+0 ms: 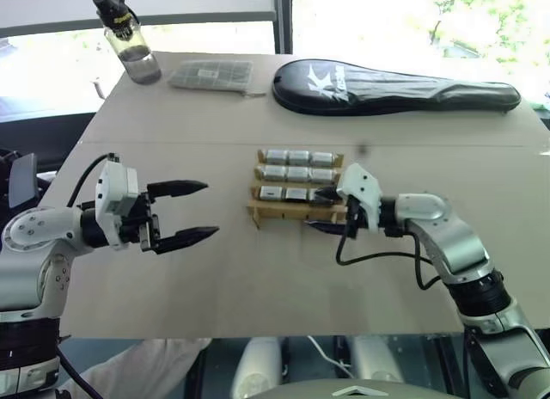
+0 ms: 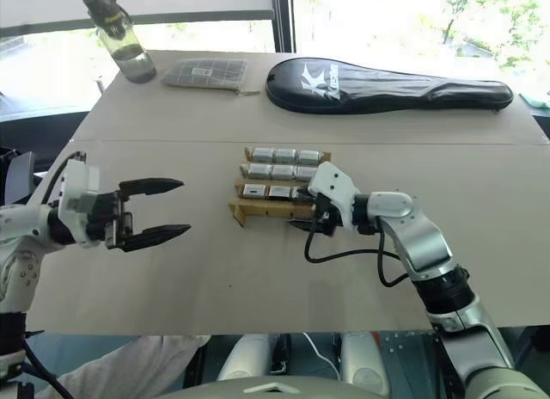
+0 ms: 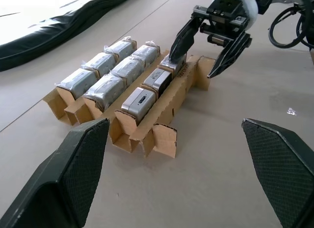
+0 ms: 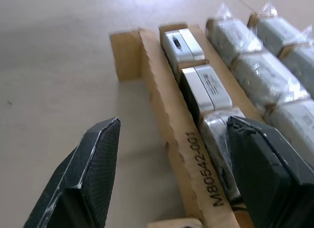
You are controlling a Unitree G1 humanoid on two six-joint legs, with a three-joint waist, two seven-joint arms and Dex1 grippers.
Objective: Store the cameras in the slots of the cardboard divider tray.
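Note:
The cardboard divider tray (image 1: 284, 211) lies mid-table. Its three rows hold cameras (image 1: 297, 171), three to a row, most in clear wrap. In the right wrist view, two bare silver cameras (image 4: 206, 85) and a wrapped one (image 4: 221, 139) fill one row. My right gripper (image 1: 328, 210) is open at the tray's right end and straddles a cardboard wall (image 4: 171, 120). One of its fingers (image 3: 179, 43) rests on the wrapped end camera, the other hangs outside the tray. My left gripper (image 1: 193, 211) hovers open, left of the tray and holding nothing.
Along the table's far edge stand a water bottle (image 1: 129, 42), a flat grey gridded packet (image 1: 212, 75) and a long black racket case (image 1: 395, 88). A black cable (image 1: 378, 257) loops under my right wrist. Bare tabletop (image 1: 258, 279) lies in front of the tray.

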